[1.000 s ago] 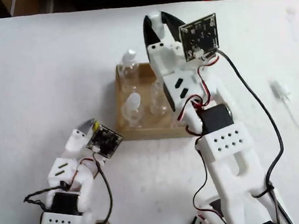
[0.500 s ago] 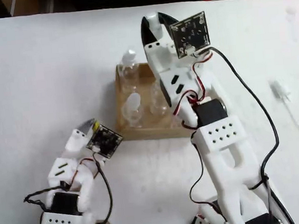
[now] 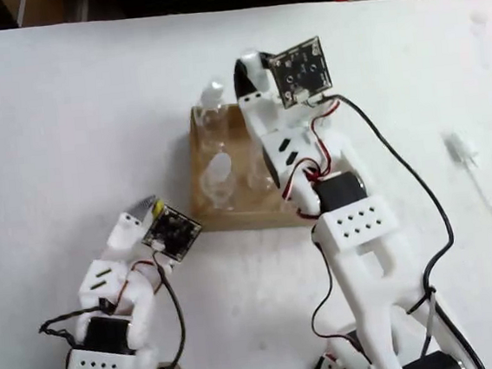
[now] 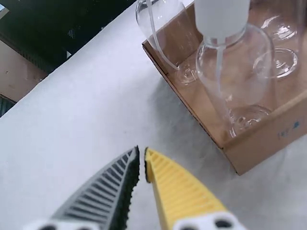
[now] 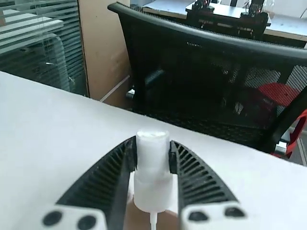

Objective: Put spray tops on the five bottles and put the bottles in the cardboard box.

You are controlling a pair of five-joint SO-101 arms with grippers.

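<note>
Over the last second the right gripper (image 3: 249,62) has drawn back from beyond the cardboard box (image 3: 232,218) to just over its far edge. Its wrist has swung in above the box's right half. We read this as a spray top (image 5: 151,163) being brought to a bottle that still lacks one, so the capping step is under way and not finished.

The right claw is clenched on that white spray top, jaws pressed to either side of its collar and the dip tube hanging free below. It touches nothing else that we can make out.

Inside the box, a capped bottle (image 3: 212,100) stands at the far-left corner and another at the near-left. A clear bottle (image 3: 256,162) stands on the box's right side, partly under the arm. We cannot tell whether its neck is bare.

The left gripper (image 4: 142,155) sits low over the table off the box's near-left corner, its jaws closed tip to tip on nothing.
</note>
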